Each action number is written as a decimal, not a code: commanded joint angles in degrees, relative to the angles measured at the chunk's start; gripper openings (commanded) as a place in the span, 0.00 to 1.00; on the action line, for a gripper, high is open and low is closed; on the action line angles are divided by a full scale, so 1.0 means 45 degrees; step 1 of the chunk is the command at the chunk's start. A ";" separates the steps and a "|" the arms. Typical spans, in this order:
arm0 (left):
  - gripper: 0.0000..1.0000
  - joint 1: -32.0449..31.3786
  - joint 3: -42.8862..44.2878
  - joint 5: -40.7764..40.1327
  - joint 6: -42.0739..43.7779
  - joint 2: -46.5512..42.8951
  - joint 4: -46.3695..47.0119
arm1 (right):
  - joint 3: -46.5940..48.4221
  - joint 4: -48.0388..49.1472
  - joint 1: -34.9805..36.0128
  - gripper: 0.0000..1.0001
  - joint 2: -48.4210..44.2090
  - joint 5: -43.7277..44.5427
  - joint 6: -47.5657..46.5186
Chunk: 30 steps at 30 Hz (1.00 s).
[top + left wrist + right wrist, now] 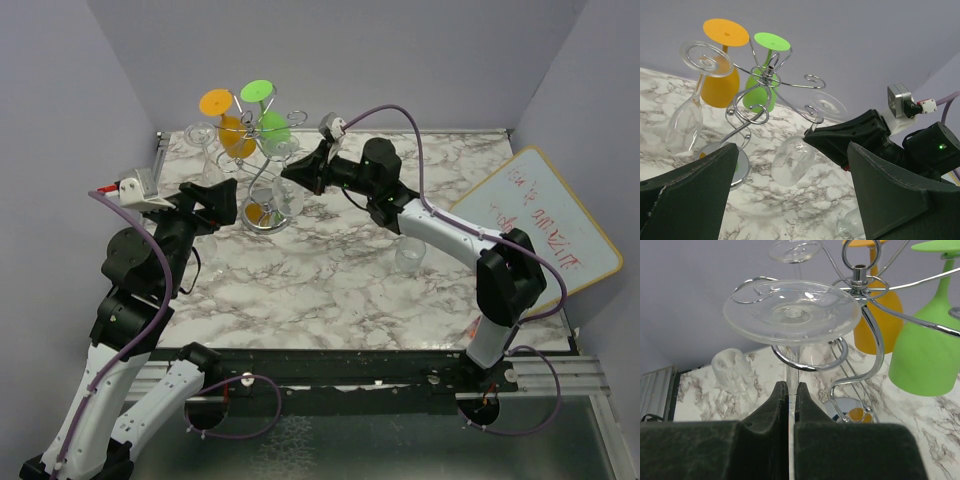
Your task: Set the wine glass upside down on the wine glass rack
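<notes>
1. Sitting on the table (330, 280) well behind the right pincer (789, 390), beside its arm, is a clear cup (410, 255).
2. The right pincer is clamping the thin stem of the wine glass (790, 312), with both fingers pressing together on it just under the foot.
3. The wine glass is hanging upside down, with its foot directly above the right pincer and its bowl below it.
4. The left pincer (225, 197) is hovering with its fingers spread wide apart and is gripping nothing. It is facing the right pincer across the wine glass's bowl, apart from both.
5. The wine glass's foot is lying over a curled arm of the rack (858, 274), and the stem is passing down through the curl. Whether foot and wire are touching, I cannot tell.
6. The rack is standing just past the right pincer's tips, between the two pincers, with its round base resting on the table.
7. Beyond the wine glass from the right pincer, a second clear glass (685, 120) is hanging upside down on another arm.
8. On the side of the rack away from the left pincer, an orange glass (720, 87) and a green glass (760, 92) are hanging upside down next to each other.
</notes>
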 commanded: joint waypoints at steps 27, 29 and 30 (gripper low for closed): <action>0.99 -0.0060 -0.0635 0.0759 -0.0498 0.1034 0.0174 | -0.0925 0.0442 0.0083 0.37 -0.0275 0.1315 -0.0225; 0.99 -0.0062 -0.0667 0.1078 -0.0258 0.1053 0.0159 | -0.1108 0.0410 0.0074 0.43 -0.0523 0.1319 -0.0197; 0.99 -0.0062 -0.0668 0.1247 -0.0096 0.1074 0.0152 | -0.1217 0.0375 0.0081 0.48 -0.0673 0.1356 -0.0169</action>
